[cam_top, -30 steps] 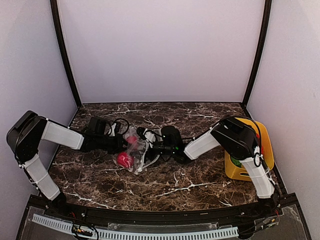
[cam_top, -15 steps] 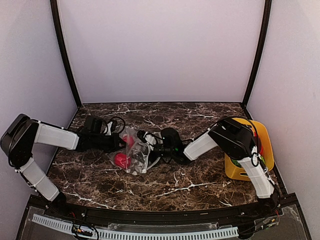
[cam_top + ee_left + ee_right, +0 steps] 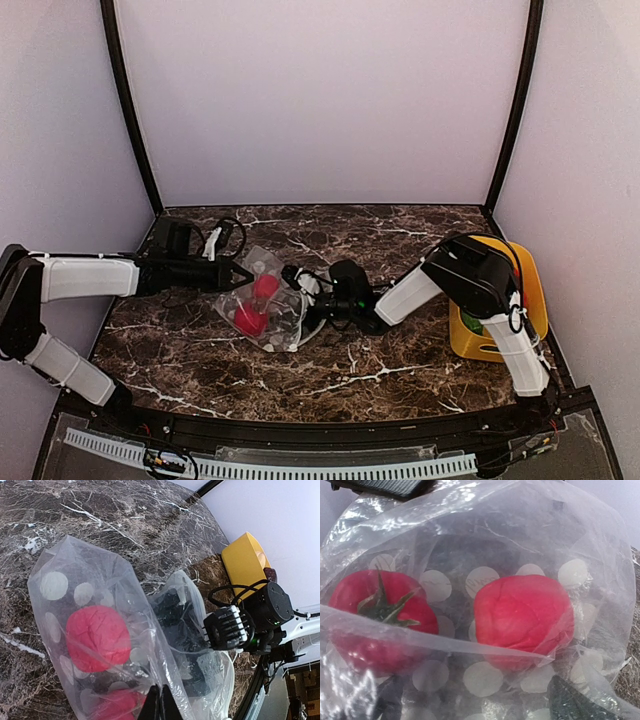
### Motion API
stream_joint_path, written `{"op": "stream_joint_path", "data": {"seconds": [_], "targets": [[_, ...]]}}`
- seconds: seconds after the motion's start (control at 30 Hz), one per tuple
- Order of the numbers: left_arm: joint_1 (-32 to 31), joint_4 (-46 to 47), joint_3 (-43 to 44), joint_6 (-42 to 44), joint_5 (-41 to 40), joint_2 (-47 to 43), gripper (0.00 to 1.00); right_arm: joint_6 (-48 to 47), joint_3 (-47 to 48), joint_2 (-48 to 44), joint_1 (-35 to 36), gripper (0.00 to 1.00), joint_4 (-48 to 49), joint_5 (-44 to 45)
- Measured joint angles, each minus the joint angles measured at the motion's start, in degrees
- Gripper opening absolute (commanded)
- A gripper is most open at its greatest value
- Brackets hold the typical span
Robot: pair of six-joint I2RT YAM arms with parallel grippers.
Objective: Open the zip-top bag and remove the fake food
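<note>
The zip-top bag (image 3: 262, 305), clear with white dots, lies on the marble between my two grippers. Two red toy fruits show inside it (image 3: 265, 287) (image 3: 247, 320). My left gripper (image 3: 243, 272) is shut on a fold of the bag's plastic, its tips pinched together in the left wrist view (image 3: 161, 701). My right gripper (image 3: 300, 300) is open at the bag's right side, its dark fingers (image 3: 572, 700) spread under the film. The right wrist view shows a red tomato with a green stem (image 3: 380, 615) and a red round fruit (image 3: 522, 617) close ahead. No yellow-orange or maroon fruit shows in the bag.
A yellow bin (image 3: 530, 290) stands at the table's right edge with a green toy (image 3: 470, 322) in it; it also shows in the left wrist view (image 3: 245, 560). The enclosure walls and black posts surround the table.
My left arm has drawn back to the left with the bag's plastic in its grip. The bag has spread out flatter and wider. My right gripper has shifted slightly down and right.
</note>
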Motion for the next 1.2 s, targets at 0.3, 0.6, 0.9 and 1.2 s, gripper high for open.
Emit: {"op": "stream_joint_path", "data": {"seconds": [0.3,0.6,0.9,1.2], "targets": [[0.00,-1.81,0.31,2.45,3.96,-2.01,0.01,0.50,-3.04,-0.39,0.02,0.99,4.57,0.20],[0.00,-3.50,0.92,3.78,4.28,-1.46,0.01,0.13,-8.92,-3.82,1.16,0.99,12.09,5.44],[0.00,-3.52,1.18,3.85,5.16,-0.50,0.01,0.15,-5.75,-3.34,1.81,0.99,11.72,7.72],[0.00,-3.48,1.18,3.78,6.16,0.24,0.01,0.72,1.60,0.66,2.67,0.88,10.01,7.89]]}}
